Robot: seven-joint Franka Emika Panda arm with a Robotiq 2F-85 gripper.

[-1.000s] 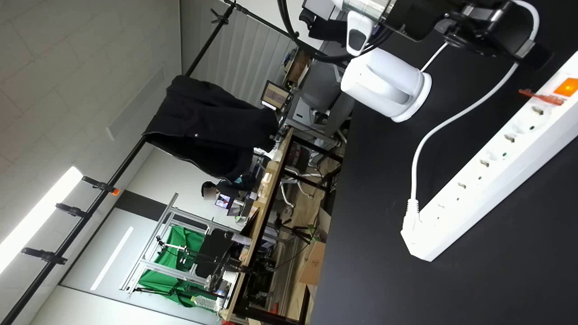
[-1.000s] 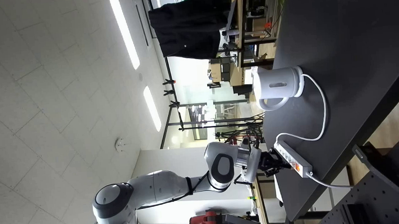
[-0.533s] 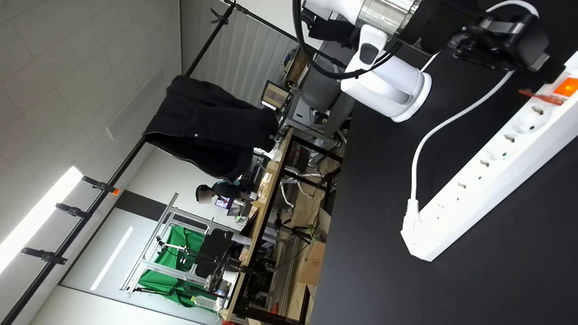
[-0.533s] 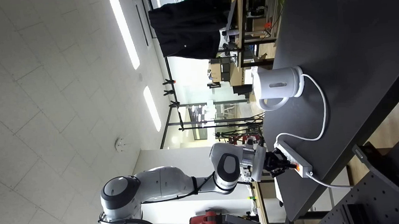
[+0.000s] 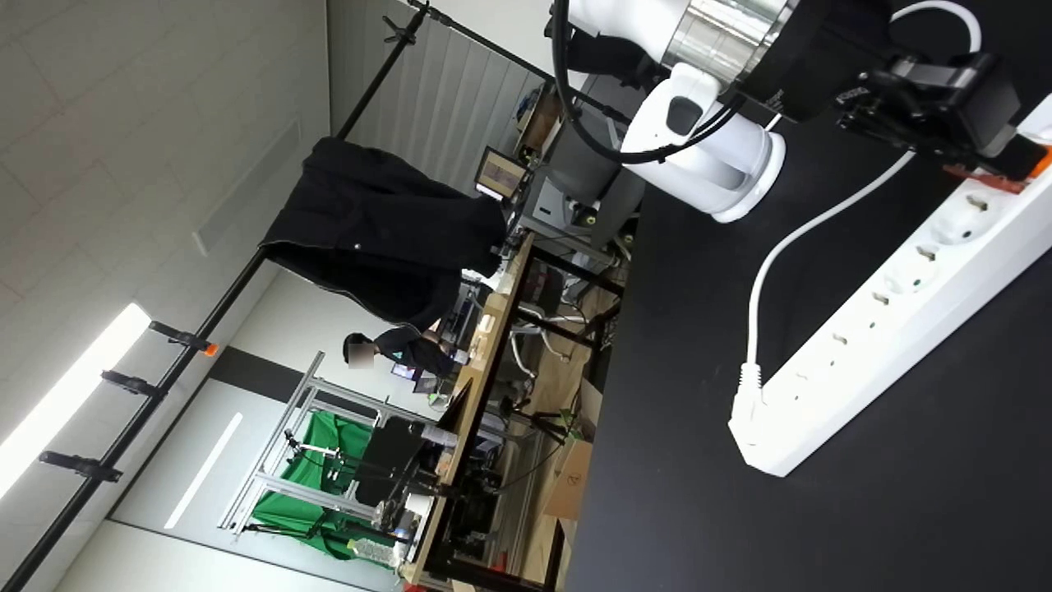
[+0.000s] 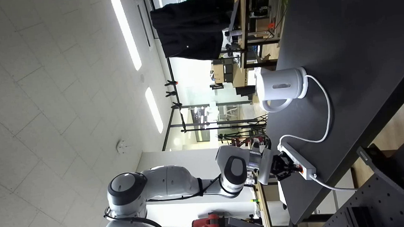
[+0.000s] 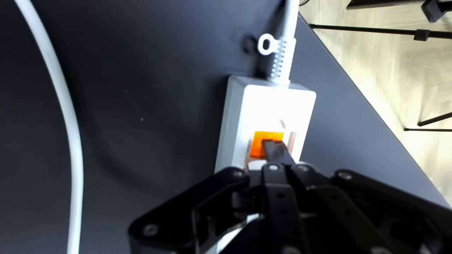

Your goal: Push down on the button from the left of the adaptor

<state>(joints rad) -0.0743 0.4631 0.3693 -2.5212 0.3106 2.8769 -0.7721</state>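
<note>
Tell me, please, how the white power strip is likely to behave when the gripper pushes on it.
The power strip is probably stiff: its long body looks straight and box-shaped. It seems unlikely to roll or tip, lying flat on the table. Pressed at the orange button near one end, it might slide slightly.

In the wrist view, the gripper (image 7: 273,144) covers part of the orange button (image 7: 257,145), so I can't tell if the button is pushed down, and it hides much of the white power strip (image 7: 273,106) too. In an exterior view, the right edge cuts off the end of that strip, the arm (image 5: 731,41) sits in front of part of the kettle (image 5: 711,185), and the person (image 5: 415,349) far back has a blurry face.
</note>
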